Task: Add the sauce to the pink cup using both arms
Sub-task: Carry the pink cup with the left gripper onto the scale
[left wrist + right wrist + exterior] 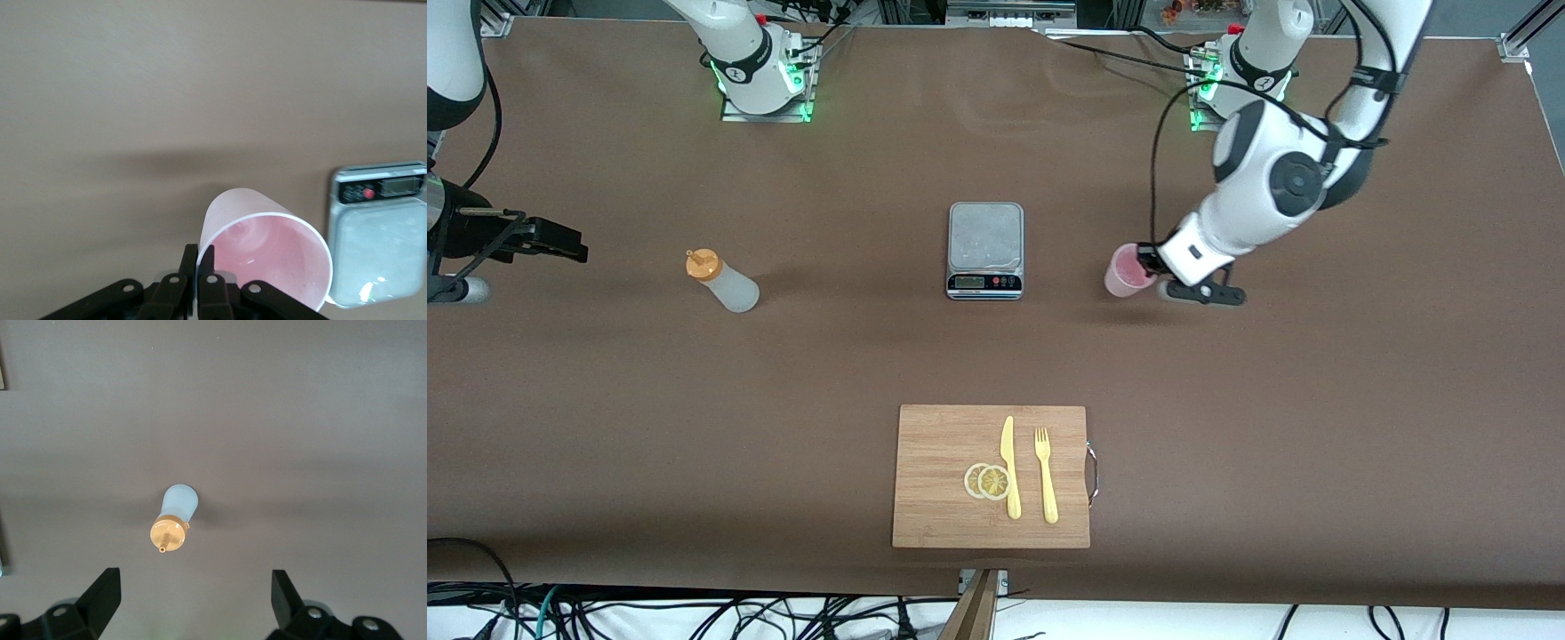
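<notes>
Left wrist view: left gripper [198,267] pinches the pink cup [267,257] rim; right wrist view: right gripper [193,590] gapes above the sauce [175,517].

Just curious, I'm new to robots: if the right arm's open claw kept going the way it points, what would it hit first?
Probably the sauce bottle: it stands between the right gripper's open fingers' line; depth is unclear.

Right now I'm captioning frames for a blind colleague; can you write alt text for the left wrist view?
The left gripper is shut on the rim of a pale pink translucent plastic cup, seen from above over a brown table. A steel-topped digital kitchen scale sits beside the cup.
</notes>
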Motion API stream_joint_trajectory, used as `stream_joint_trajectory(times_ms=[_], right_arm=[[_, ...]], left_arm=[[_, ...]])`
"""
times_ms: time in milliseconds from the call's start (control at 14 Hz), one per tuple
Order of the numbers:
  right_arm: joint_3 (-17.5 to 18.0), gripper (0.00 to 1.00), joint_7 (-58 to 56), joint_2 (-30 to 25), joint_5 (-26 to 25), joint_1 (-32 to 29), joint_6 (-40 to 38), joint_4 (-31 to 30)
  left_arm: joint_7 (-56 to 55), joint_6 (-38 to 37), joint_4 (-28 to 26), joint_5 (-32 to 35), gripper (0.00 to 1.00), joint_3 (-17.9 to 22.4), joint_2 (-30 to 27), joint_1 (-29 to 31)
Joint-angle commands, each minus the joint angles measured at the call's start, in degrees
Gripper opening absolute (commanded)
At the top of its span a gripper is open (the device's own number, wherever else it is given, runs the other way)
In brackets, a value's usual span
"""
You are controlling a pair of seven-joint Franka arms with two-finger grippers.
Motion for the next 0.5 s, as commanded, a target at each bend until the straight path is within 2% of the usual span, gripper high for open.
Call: stream_joint_trajectory(times_ms=[0, 286, 429], right_arm=[[0.22, 1.0, 0.16, 0.13, 0.06, -0.37, -0.47, 0.84], [0.13, 1.0, 0.16, 0.13, 0.06, -0.37, -0.39, 0.84], [0.13, 1.0, 0.16, 0.13, 0.06, -0.37, -0.47, 0.84]], left_arm=[[-12.32, 0.24, 3.76, -0.81, 0.0, -2.08, 1.53, -6.3], [-25.87, 8.05, 7.8, -0.54, 0.0, -1.91, 9.34, -18.25], [-31.41, 9.65, 10.87, 3.03, 0.0, -1.12, 13.39, -22.04]])
